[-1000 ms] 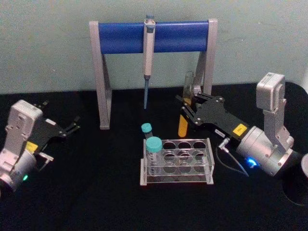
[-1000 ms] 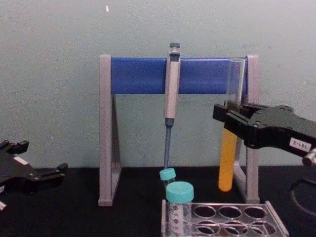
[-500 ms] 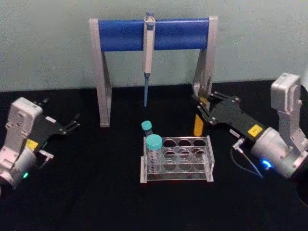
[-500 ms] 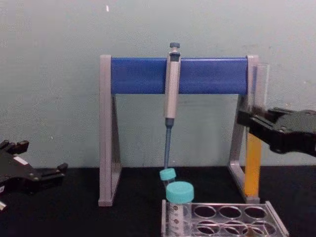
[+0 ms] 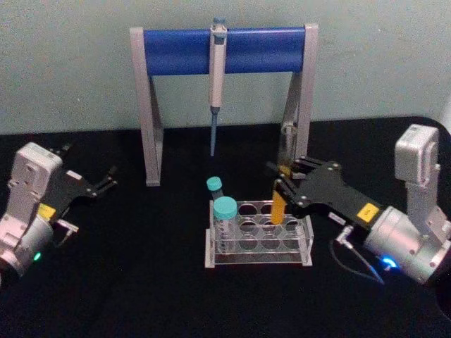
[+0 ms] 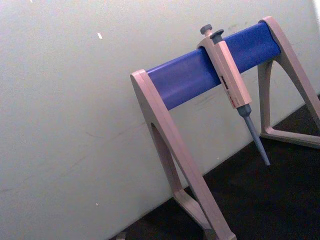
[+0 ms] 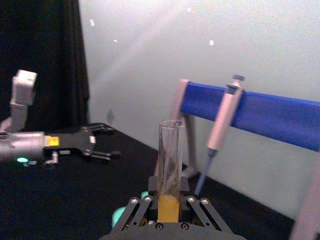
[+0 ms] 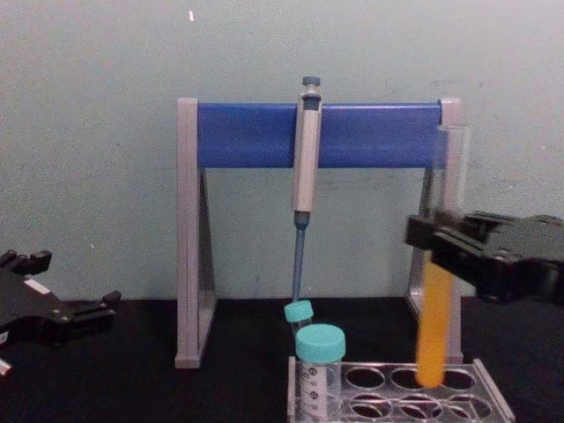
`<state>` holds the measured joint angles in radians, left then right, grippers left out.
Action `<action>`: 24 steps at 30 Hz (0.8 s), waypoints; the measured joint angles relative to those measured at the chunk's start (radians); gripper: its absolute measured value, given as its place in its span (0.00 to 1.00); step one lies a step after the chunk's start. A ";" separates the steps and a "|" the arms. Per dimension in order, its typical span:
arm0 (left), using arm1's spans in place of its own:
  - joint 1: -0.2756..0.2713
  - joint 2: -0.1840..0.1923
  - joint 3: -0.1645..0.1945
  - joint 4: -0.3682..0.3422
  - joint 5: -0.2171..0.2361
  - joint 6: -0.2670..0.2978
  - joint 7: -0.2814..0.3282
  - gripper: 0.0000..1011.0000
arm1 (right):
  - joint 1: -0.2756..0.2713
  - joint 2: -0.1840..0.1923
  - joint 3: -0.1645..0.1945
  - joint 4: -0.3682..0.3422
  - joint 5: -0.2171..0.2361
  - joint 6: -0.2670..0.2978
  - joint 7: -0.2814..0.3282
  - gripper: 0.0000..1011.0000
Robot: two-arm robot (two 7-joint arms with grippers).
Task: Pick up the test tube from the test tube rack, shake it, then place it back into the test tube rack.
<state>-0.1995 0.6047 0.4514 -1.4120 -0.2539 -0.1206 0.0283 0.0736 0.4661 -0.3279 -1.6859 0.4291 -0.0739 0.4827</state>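
Fingers [image 8: 421,231] of right gripper [image 5: 280,184] clamp test tube [image 8: 436,326], bottom at test tube rack [image 5: 258,258].

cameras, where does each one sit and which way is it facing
Head: high, looking down at the table; left gripper parked, right gripper holding the test tube over the rack.
Chest: lower, looking across at the stand and pipette; both grippers at its edges.
Left wrist: on the parked arm, facing the stand.
Right wrist: looking along its fingers past the test tube.
Shared: head and chest both show the test tube's bottom over the rack.
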 joint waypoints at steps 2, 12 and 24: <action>0.000 0.000 0.000 0.000 0.000 0.000 0.000 0.99 | 0.015 -0.007 -0.013 0.011 0.002 0.000 0.010 0.22; 0.000 0.000 0.000 0.000 0.000 0.000 0.000 0.99 | 0.137 -0.078 -0.073 0.134 0.008 -0.028 0.036 0.22; 0.000 0.000 0.000 0.000 0.000 0.000 0.000 0.99 | 0.182 -0.113 -0.056 0.206 0.000 -0.042 -0.016 0.22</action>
<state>-0.1995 0.6047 0.4514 -1.4120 -0.2539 -0.1205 0.0283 0.2558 0.3532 -0.3841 -1.4802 0.4289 -0.1163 0.4669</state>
